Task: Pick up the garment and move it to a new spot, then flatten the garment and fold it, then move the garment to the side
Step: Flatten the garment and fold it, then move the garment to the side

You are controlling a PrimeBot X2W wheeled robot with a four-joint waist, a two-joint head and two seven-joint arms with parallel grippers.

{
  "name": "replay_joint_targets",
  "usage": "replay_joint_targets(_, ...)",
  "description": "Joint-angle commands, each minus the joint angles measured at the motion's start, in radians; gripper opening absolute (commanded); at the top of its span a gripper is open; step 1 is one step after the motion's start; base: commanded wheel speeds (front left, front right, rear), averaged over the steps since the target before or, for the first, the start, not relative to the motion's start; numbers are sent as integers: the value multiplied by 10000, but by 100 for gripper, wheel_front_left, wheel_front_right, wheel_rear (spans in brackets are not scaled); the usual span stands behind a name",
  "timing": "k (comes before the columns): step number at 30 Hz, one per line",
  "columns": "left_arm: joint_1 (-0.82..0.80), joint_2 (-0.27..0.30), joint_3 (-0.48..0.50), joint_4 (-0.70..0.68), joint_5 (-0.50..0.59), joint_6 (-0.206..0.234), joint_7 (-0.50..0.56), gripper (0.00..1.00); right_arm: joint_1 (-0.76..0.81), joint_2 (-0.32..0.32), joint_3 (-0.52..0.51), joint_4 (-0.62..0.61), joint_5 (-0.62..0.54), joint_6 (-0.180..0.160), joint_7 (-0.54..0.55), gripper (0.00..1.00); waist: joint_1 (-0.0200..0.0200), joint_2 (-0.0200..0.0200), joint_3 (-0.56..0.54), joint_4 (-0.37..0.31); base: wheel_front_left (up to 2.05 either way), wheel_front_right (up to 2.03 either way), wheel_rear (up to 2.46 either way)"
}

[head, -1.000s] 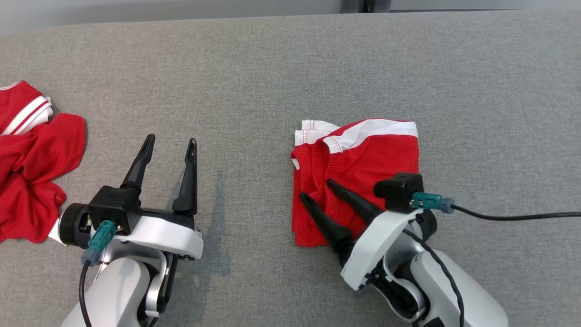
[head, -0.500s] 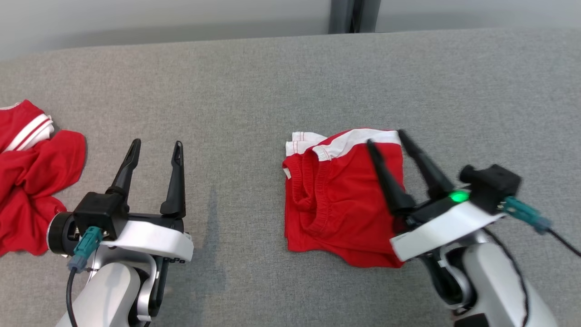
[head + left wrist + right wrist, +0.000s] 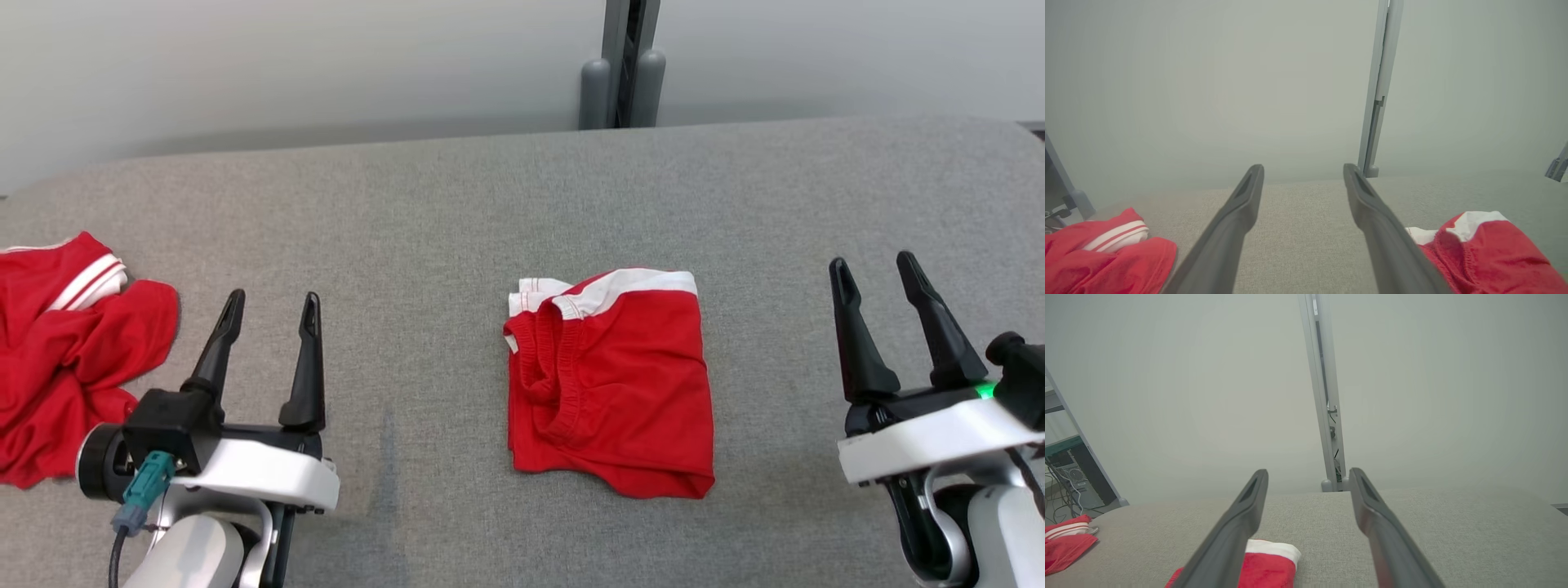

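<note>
Red garment (image 3: 608,384) sits folded in the middle of the table (image 3: 457,204), between the two arms and touching neither. Looks like light, floppy knit, so it'd probably sag open if grabbed by one corner. I'd pinch a folded edge through all layers. Meanwhile the left gripper (image 3: 273,298) and right gripper (image 3: 872,263) hover high, fingers spread, empty, pointing away from the robot.

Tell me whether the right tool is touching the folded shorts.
No, the right tool stands open and apart from the folded shorts, with bare table between them.
</note>
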Motion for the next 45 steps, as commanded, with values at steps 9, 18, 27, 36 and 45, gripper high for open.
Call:
replay_joint_targets(9, 729, 207, -92, -52, -51, 135, 58, 100, 891, -34, -320, -39, -360, 5, 340, 100, 0, -1, -903, 39, 0, 0, 0)
replay_joint_targets(18, 1159, 323, -115, 74, -252, 129, 140, 100, 1651, 50, -645, -54, -480, 5, 619, 100, 0, -1, -1414, 156, 0, 0, 0)
replay_joint_targets(27, 1131, 414, -95, 203, -314, 167, 205, 100, 1719, 112, -655, -63, -559, 4, 798, 100, 0, -1, -1482, 181, 0, 0, 0)
replay_joint_targets(36, 1025, 446, -130, 246, -337, 207, 265, 100, 1591, 117, -571, -27, -607, 4, 858, 100, 0, -1, -1471, 184, 0, 0, 0)
replay_joint_targets(45, 740, 445, -214, 201, -261, 117, 271, 100, 1476, -46, -582, -114, -676, 5, 1002, 100, 0, -1, -1259, 380, 0, 0, 0)
